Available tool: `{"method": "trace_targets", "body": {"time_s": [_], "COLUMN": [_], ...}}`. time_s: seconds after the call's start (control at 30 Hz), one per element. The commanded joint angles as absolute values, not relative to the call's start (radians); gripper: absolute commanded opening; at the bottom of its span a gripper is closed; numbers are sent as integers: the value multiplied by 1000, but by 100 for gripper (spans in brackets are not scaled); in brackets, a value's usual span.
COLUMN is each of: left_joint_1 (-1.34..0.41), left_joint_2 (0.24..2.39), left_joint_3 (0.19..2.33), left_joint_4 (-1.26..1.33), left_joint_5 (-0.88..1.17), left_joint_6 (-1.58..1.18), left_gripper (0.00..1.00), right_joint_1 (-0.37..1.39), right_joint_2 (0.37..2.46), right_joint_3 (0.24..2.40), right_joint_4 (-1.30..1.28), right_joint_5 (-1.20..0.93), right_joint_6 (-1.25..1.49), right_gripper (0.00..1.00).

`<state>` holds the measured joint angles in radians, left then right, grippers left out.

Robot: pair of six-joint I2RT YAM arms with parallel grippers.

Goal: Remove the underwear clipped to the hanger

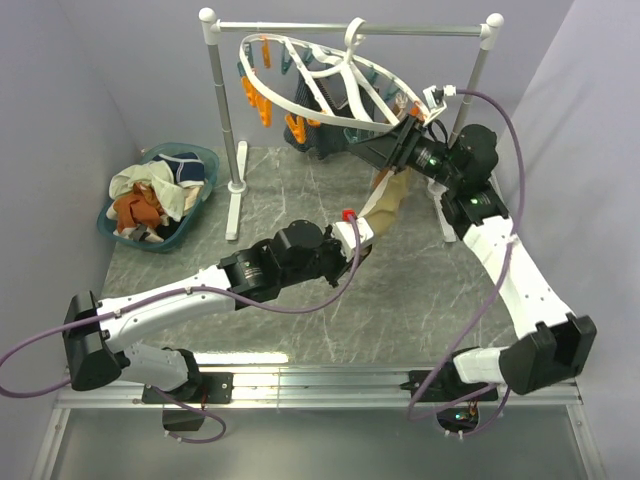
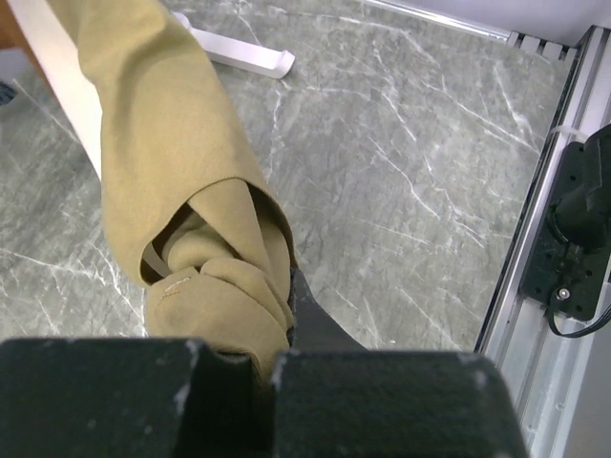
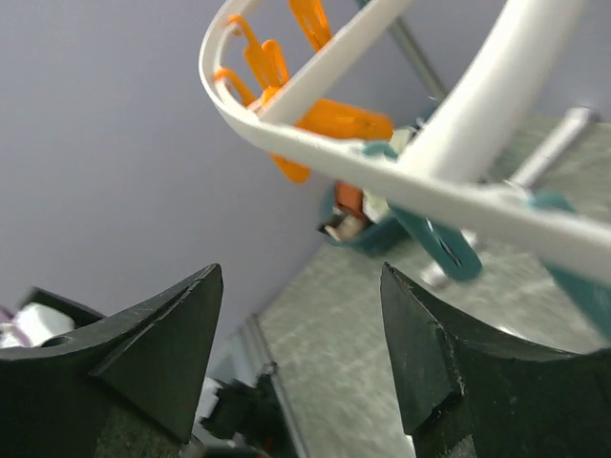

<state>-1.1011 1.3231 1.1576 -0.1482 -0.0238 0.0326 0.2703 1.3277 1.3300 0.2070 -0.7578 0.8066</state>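
Note:
The white oval hanger [image 1: 300, 62] hangs tilted from the rail, with orange and teal clothespins on its rim. Dark striped underwear [image 1: 312, 135] hangs from its far side. My left gripper [image 1: 366, 228] is shut on tan-brown underwear [image 1: 392, 203], which stretches up toward the hanger's right rim; its top end is hidden behind my right arm. In the left wrist view the tan cloth [image 2: 181, 153] is bunched between the jaws of the left gripper [image 2: 272, 348]. My right gripper [image 3: 301, 277] is open and empty just below the hanger rim [image 3: 315, 148], near a teal clothespin [image 3: 441, 248] and orange ones [image 3: 334, 119].
A teal basket [image 1: 203, 160] at the back left holds several loose briefs, navy, cream and tan. The silver-and-white rail stand [image 1: 225, 120] spans the back, with white feet [image 1: 237, 200] on the marble table. Purple cables loop round both arms.

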Motion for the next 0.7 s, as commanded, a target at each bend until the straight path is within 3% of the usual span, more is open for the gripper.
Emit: {"method": "trace_targets", "body": {"time_s": [0.0, 0.17, 0.47, 0.67], "left_joint_1": [-1097, -1097, -1098, -1095], "left_joint_2": [1285, 1296, 1230, 1161], "left_joint_3": [1167, 1161, 1124, 1140], "left_joint_4": [-137, -147, -163, -196], "left_joint_5": [-31, -14, -48, -67], "left_joint_6": [18, 8, -80, -106], "left_gripper": [0, 0, 0, 0], "right_joint_1": [270, 270, 243, 147], "right_joint_2": [1230, 1099, 859, 824], "right_joint_3": [1368, 1269, 1068, 983], "right_joint_4": [-53, -138, -149, -97], "right_joint_5": [-678, -617, -230, -323], "right_joint_6": [583, 459, 322, 301], "right_gripper": [74, 75, 75, 79]}}
